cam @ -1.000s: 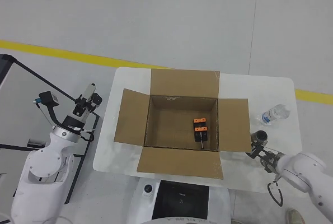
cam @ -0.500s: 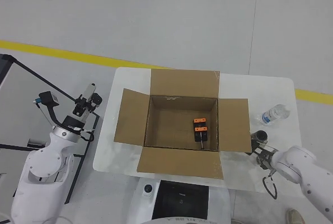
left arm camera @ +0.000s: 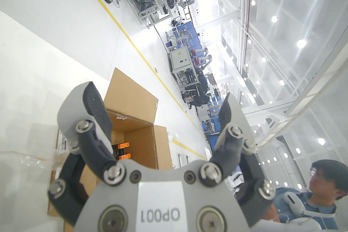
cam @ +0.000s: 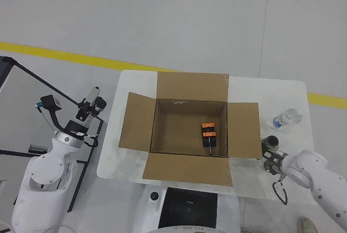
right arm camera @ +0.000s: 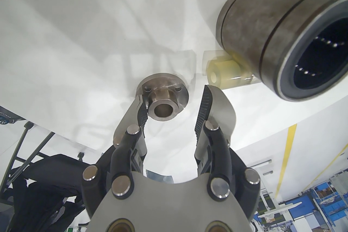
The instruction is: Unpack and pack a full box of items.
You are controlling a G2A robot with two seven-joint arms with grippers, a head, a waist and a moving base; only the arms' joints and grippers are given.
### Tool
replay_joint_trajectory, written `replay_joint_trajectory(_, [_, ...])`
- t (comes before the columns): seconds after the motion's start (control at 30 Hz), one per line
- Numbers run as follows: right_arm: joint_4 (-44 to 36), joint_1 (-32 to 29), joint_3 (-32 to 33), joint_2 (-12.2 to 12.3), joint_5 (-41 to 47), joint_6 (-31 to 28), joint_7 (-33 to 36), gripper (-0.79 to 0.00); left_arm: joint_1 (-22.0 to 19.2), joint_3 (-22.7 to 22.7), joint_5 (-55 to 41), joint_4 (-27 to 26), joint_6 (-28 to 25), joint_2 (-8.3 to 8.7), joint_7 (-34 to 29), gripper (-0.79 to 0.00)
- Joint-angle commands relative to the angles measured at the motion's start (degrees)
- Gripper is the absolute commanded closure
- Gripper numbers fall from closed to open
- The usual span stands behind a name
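Note:
An open cardboard box [cam: 190, 166] stands mid-table with an orange and black item [cam: 208, 135] on its floor. Right of the box lies a dark metal cylinder [cam: 270, 141], shown close up as a hollow bearing [right arm camera: 282, 42]. Just in front of it is my right gripper [cam: 269, 157]. In its wrist view the right gripper [right arm camera: 174, 102] is open around a small flanged metal bushing [right arm camera: 164, 104] standing on the table, which touches one finger [right arm camera: 142, 113]. A small yellowish part [right arm camera: 223, 74] lies beyond. My left gripper [left arm camera: 159, 97] is open and empty, held off the table's left side [cam: 95, 98].
A clear plastic bottle [cam: 287, 119] lies near the table's right edge, behind the cylinder. The box flaps [cam: 135, 121] are spread out on all sides. White tabletop [cam: 266, 93] shows behind and to the right of the box. The box [left arm camera: 130, 118] also appears past the left fingers.
The right arm's wrist has shifted slightly in toward the metal cylinder and the box flap. The left arm has not moved.

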Motion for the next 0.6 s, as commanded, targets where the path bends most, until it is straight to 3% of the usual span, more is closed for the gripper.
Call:
replay_joint_trajectory(0.0, [-0.78, -0.63, 0.81, 0.14, -0.08, 0.09, 0.13, -0.369, 0.0, 0.0, 0.0, 0.0, 0.0, 0.0, 0.0, -0.785])
replay_joint_trajectory(0.3, [-7.43, -6.44, 8.53, 1.85, 1.36, -1.12, -0.13, -0.336, 0.0, 0.0, 0.0, 0.0, 0.0, 0.0, 0.0, -0.785])
replay_joint_trajectory(0.43, [-13.64, -14.33, 18.12, 3.84, -1.08, -1.12, -2.61, -0.336, 0.0, 0.0, 0.0, 0.0, 0.0, 0.0, 0.0, -0.785])
replay_joint_trajectory(0.57, [-19.09, -25.72, 33.19, 5.37, -1.5, -0.73, -5.14, -0.336, 0.0, 0.0, 0.0, 0.0, 0.0, 0.0, 0.0, -0.785])
